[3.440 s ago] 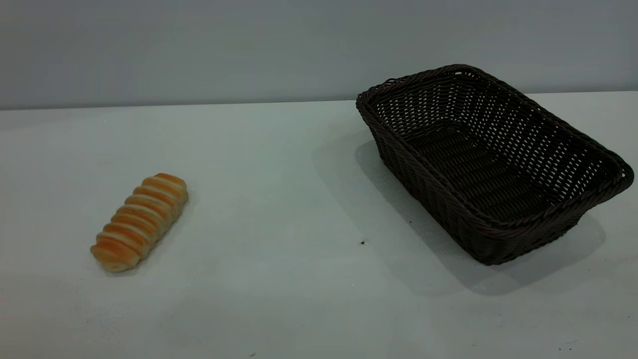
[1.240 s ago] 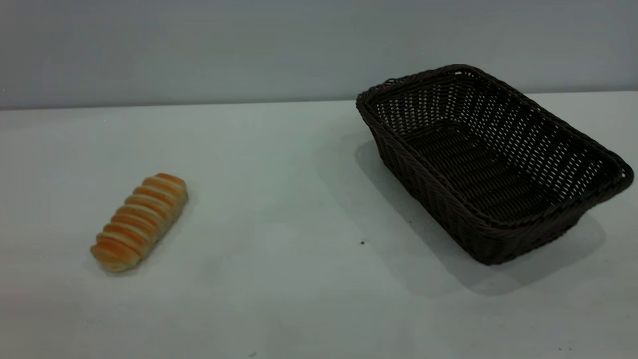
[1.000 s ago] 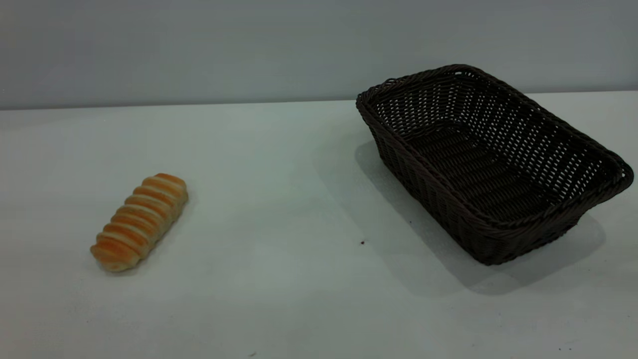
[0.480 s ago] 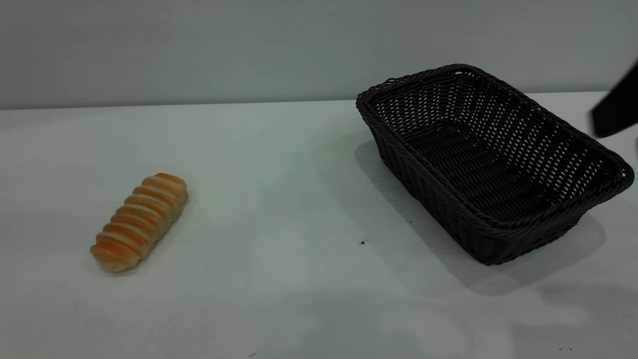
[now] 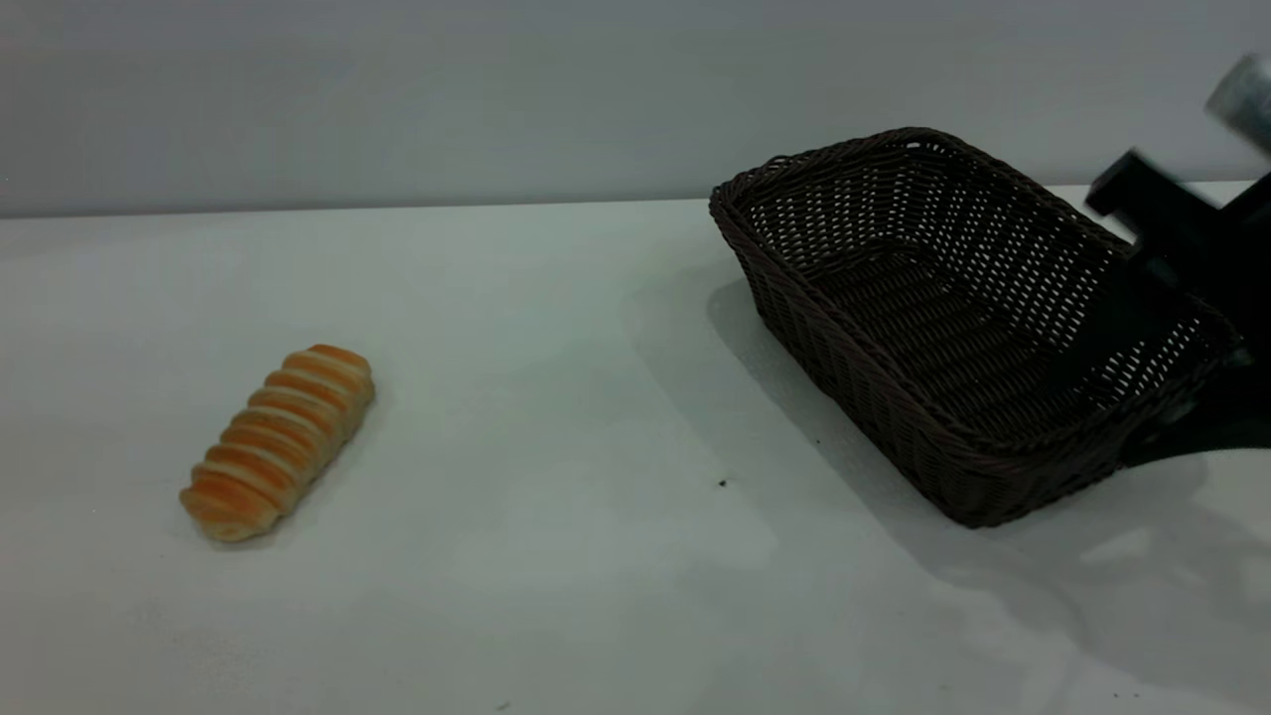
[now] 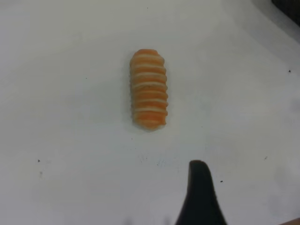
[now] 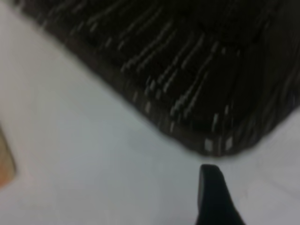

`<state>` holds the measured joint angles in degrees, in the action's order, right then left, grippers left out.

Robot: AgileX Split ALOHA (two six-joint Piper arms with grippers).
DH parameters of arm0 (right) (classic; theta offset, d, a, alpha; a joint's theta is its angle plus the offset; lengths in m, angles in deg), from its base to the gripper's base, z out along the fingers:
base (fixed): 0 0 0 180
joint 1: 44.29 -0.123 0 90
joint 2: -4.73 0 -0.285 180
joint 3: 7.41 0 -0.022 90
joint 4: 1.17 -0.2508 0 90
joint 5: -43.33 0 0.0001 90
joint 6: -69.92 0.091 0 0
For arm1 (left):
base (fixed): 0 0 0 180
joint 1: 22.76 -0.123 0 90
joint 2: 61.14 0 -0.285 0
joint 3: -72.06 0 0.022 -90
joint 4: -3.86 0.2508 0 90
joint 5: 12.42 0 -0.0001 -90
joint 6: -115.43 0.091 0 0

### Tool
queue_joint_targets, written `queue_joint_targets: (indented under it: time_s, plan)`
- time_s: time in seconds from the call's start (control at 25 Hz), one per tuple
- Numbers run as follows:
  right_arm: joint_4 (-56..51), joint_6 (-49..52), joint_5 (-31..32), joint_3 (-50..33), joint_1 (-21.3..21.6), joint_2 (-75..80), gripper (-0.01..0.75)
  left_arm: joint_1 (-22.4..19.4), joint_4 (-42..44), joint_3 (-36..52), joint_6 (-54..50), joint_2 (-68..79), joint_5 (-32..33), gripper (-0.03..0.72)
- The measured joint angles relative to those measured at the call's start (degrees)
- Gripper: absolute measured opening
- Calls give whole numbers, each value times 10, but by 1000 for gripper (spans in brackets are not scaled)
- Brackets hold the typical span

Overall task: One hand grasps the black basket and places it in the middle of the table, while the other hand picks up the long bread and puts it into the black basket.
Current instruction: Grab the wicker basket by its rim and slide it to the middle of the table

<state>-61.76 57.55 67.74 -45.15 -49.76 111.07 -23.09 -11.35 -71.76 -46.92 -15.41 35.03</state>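
The long bread (image 5: 278, 442) lies on the white table (image 5: 556, 397) at the left, and it also shows in the left wrist view (image 6: 149, 89). My left gripper (image 6: 200, 197) hangs above the table a short way from the bread and holds nothing; it is outside the exterior view. The black basket (image 5: 894, 397) stands empty at the right. My right gripper (image 5: 1142, 397) reaches in from the right and is open. It straddles the basket's right end rim, one finger inside and one outside. The right wrist view shows the basket's corner (image 7: 197, 103) just beyond my gripper (image 7: 213, 192).
A grey wall runs along the table's far edge. Bare tabletop (image 5: 556, 328) lies between the bread and the basket. The right arm's silver-grey box (image 5: 1241, 94) shows at the upper right edge.
My right arm has come in from the right edge and dropped to the basket's right end. The bread and the basket have not moved.
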Motion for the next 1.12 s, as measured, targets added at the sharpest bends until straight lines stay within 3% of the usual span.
queue_joint_targets:
  time_s: [0.16, 0.68, 1.12]
  plan:
    - [-34, 7, -29, 34, 1, 54, 457, 0, 0, 0, 0, 0, 0, 567]
    - [-53, 39, 5, 52, 4, 81, 457, 0, 0, 0, 0, 0, -1, 567]
    - [50, 80, 57, 49, 4, 58, 457, 0, 0, 0, 1, 0, -1, 567]
